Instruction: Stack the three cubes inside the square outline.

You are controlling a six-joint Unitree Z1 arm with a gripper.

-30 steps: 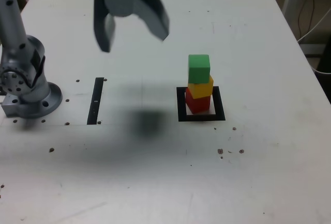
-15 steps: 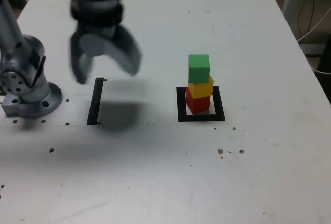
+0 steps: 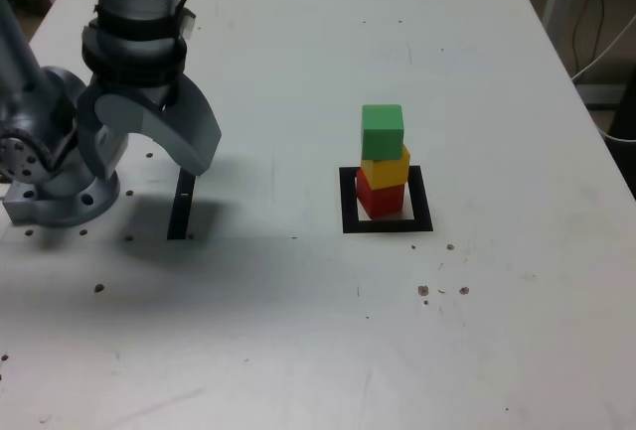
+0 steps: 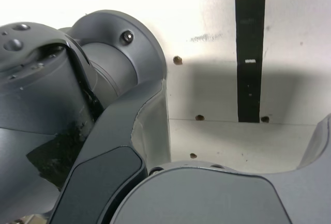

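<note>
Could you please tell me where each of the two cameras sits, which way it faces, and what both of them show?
Exterior view: off the arm, raised at the table's near edge, looking down across it at the green cube, yellow cube and red cube stacked in the square outline; the arm's base and open end effector show.
Wrist view: on the wrist, facing down at the table; the end effector's fingers and the base show.
Shared: the thin black strip, the base.

Green cube [image 3: 383,130], yellow cube [image 3: 388,166], red cube [image 3: 380,197] (black-framed square outline [image 3: 348,202])
</note>
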